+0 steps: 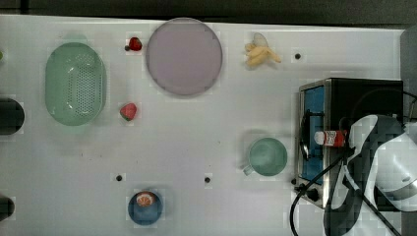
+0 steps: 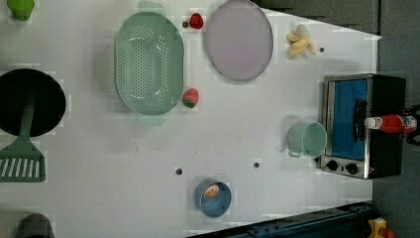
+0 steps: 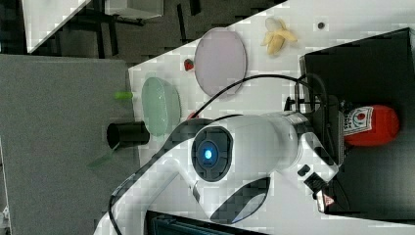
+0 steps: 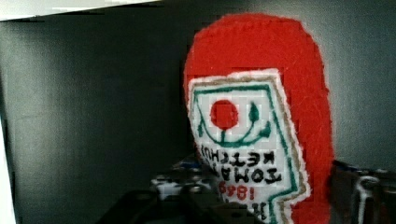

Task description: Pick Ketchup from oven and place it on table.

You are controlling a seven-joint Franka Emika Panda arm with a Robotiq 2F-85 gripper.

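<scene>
White table, black oven at edge.

1. Green colander sits far left in the top view.
2. Lilac plate at top centre, one strawberry just beside its left edge.
3. Second strawberry right of the colander.
4. Peeled banana upper right.
5. Green mug right of centre.
6. Blue bowl at the bottom.
</scene>
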